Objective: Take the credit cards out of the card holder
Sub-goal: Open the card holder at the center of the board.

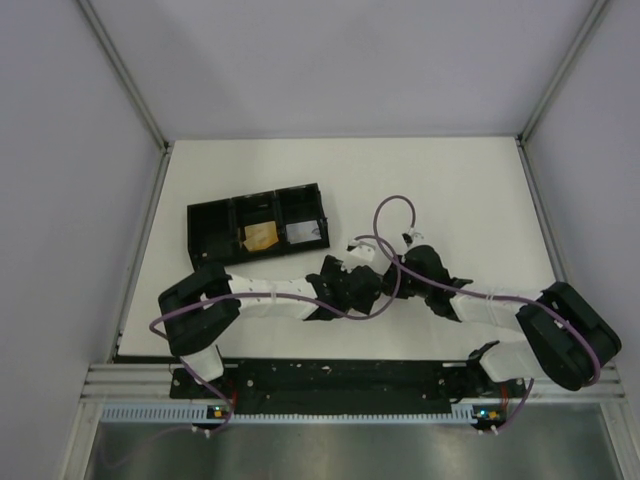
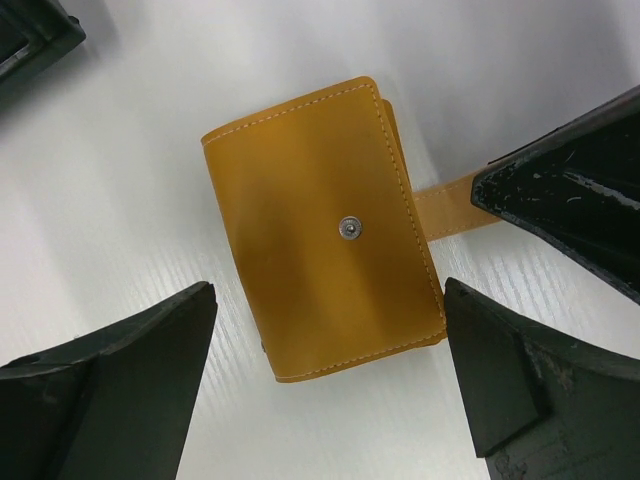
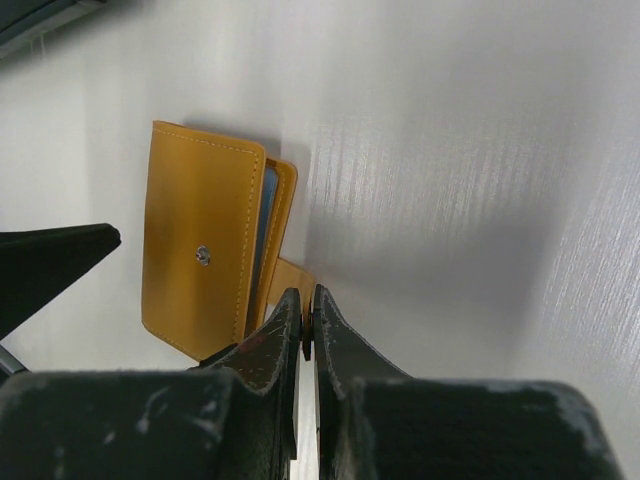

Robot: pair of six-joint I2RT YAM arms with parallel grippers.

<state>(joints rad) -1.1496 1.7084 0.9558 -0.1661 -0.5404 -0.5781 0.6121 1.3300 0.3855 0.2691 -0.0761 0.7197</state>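
Observation:
In the left wrist view the orange-tan card holder (image 2: 320, 230) lies flat on the white table, its metal snap facing up. Its tab (image 2: 445, 210) sticks out to the right. My left gripper (image 2: 328, 300) hangs open above the holder, one finger on each side, touching nothing. My right gripper (image 3: 308, 300) is shut on the tab (image 3: 292, 272) of the card holder (image 3: 200, 250). A thin pale blue edge of the credit cards (image 3: 263, 215) shows between the holder's flaps. In the top view both arms cover the holder.
A black three-compartment tray (image 1: 205, 232) stands at the back left of the table. It holds an orange-tan item (image 1: 262, 236) in the middle compartment and a pale card (image 1: 305, 232) in the right one. A tray corner (image 2: 30, 40) shows close by.

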